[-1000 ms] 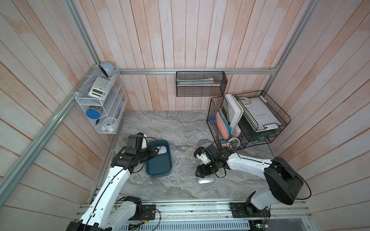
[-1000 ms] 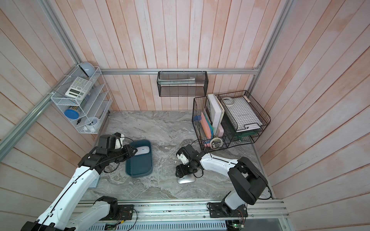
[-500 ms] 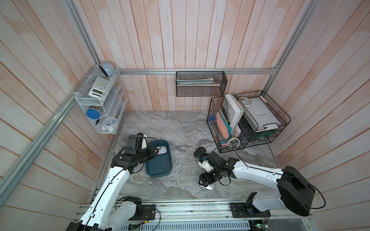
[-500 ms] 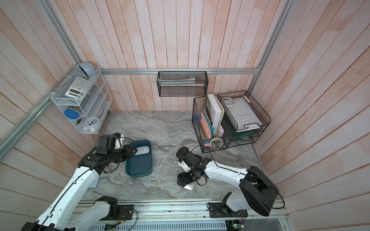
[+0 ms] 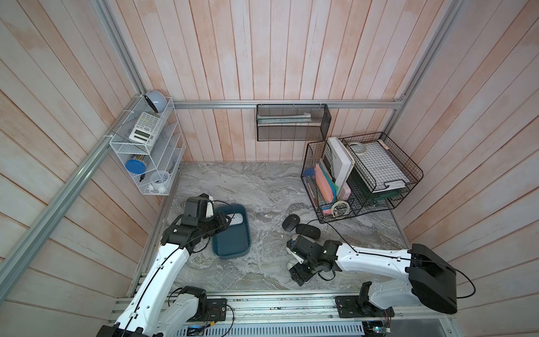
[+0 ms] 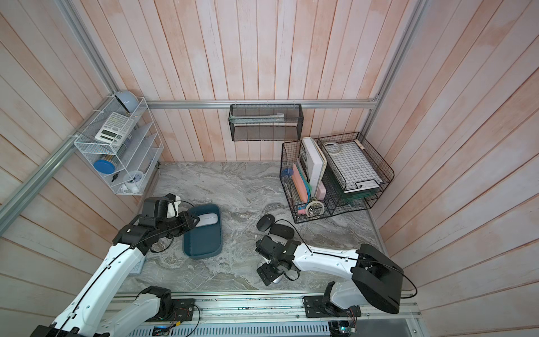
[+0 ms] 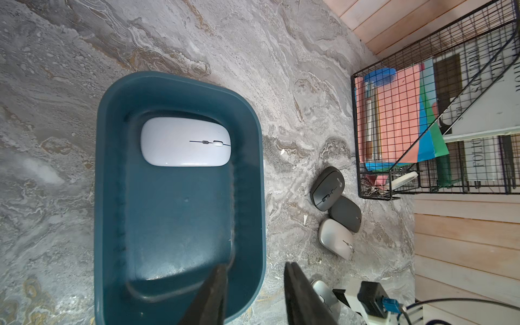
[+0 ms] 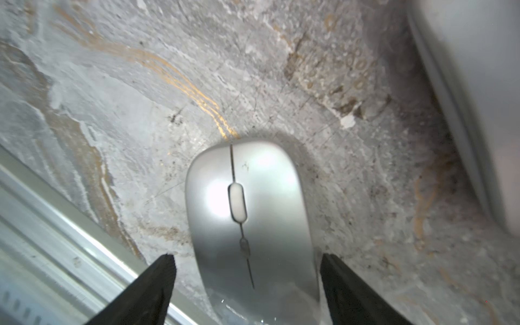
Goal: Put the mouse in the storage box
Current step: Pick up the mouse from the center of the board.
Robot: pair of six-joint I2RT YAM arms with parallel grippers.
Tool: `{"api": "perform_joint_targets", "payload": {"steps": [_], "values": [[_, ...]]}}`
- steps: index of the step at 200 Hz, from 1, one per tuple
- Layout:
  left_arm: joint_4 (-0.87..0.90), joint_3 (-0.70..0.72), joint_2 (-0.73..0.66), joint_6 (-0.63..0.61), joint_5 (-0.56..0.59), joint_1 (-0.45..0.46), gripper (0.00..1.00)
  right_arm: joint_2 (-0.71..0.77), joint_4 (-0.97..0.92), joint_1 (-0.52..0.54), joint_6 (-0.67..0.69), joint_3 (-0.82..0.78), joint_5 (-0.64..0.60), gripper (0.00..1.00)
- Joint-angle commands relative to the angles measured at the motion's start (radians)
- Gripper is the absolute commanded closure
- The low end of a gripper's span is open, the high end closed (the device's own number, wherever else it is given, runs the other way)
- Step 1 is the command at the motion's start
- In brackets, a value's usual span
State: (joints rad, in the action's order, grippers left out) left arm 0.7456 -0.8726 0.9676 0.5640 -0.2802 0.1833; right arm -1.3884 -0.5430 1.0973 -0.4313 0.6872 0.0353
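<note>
The teal storage box (image 5: 233,248) (image 6: 204,248) (image 7: 180,213) sits left of centre with a white mouse (image 5: 235,218) (image 6: 206,219) (image 7: 185,142) at its far end. My left gripper (image 5: 223,223) (image 7: 256,266) hovers over the box's rim with its jaws a little apart, one finger over the inside and one over the table, holding nothing. Near the front edge a silver mouse (image 8: 250,213) (image 5: 290,265) (image 7: 323,294) lies on the marble. My right gripper (image 8: 247,257) (image 5: 297,272) stands open astride it; one finger is beside the mouse's flank, the other stands clear.
Three more mice lie right of centre: dark grey (image 5: 291,221), black (image 5: 308,230) and silver (image 7: 336,239). Black wire baskets (image 5: 361,175) fill the back right. A white wire rack (image 5: 148,151) hangs on the left wall. An aluminium rail (image 8: 56,225) runs along the front edge.
My right arm has moved toward the table's front edge and its jaws have widened around the silver mouse. The left arm and the box have stayed put.
</note>
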Motion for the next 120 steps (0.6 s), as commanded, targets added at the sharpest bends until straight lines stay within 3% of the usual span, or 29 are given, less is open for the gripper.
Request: {"api": "perform_joint_targets", "payload": {"steps": [1, 76, 120], "values": [[0.008, 0.012, -0.006, -0.019, 0.014, 0.001, 0.6, -0.036, -0.045, 0.039, -0.043, 0.032, -0.103, 0.14], [0.009, 0.012, -0.003, -0.02, 0.015, 0.001, 0.6, -0.149, -0.122, 0.131, -0.067, 0.117, -0.237, 0.27], [0.006, 0.011, -0.003, -0.018, 0.01, 0.001, 0.6, -0.106, -0.12, 0.134, -0.058, 0.111, -0.268, 0.38]]}}
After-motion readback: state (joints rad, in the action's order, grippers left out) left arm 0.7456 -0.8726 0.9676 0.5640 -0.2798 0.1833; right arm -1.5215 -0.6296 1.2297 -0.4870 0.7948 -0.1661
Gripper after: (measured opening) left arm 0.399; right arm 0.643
